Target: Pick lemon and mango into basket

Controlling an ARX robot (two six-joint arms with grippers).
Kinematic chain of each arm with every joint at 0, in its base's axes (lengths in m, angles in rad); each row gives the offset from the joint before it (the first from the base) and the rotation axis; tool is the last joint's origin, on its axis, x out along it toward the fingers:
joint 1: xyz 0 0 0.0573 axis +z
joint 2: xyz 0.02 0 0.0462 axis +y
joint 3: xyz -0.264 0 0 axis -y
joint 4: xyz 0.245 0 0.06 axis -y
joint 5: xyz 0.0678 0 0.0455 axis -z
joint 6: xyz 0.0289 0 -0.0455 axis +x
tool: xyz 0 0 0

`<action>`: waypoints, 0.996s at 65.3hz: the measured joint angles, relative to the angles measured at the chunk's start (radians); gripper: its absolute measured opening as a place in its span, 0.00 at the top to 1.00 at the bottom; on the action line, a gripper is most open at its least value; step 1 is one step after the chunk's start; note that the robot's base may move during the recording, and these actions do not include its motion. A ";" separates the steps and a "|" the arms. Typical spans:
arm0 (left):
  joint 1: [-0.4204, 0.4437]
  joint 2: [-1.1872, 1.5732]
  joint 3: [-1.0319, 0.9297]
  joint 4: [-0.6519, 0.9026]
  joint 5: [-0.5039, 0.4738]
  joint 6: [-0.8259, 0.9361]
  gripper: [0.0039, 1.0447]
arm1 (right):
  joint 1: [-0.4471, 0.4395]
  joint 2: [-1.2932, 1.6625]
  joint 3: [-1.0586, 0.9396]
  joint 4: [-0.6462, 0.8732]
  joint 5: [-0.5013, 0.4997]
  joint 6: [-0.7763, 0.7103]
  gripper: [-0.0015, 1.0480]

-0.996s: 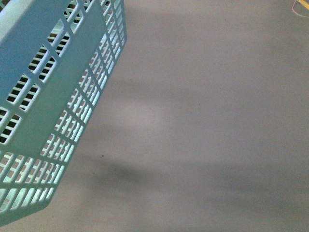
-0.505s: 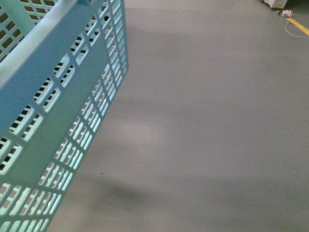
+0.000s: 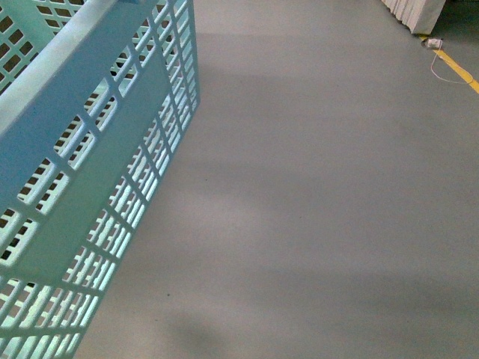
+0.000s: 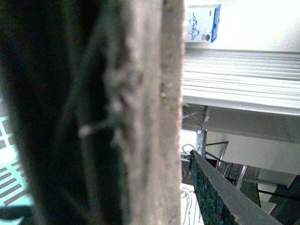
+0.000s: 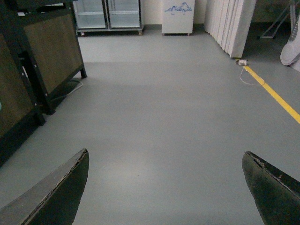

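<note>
A plain grey floor point(image 3: 322, 187) fills most of the front view. The aqua basket point(image 3: 82, 164) takes up that view's left side, its slotted wall tilted and seen close up, off the floor as far as the view shows.

From the right wrist, a dark wood-panelled cabinet point(image 5: 42, 61) stands at one side of the same floor, with glass-door coolers point(image 5: 108, 16) and a pleated white curtain point(image 5: 232, 26) at the far end. A yellow line point(image 5: 274, 96) runs along the floor, and a thin cable point(image 5: 247, 77) lies just beside it.

The right hand point(image 5: 165, 159) hangs above bare floor, its two dark fingers spread wide with nothing between them.

The left wrist view is mostly a blurred grey-brown bar point(image 4: 145, 117) very close to the lens, with a patch of basket slots at the edge. Only one dark pad of the left hand point(image 4: 197, 164) is clear, so I cannot tell its grip.
</note>
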 joint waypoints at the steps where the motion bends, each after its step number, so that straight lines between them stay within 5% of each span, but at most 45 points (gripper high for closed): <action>1: 0.000 0.000 0.000 0.000 0.000 0.000 0.74 | 0.000 0.000 0.000 0.000 0.000 0.000 0.08; 65: 0.000 0.000 0.000 0.000 0.000 0.000 0.75 | 0.000 0.000 0.000 0.000 0.000 0.000 0.08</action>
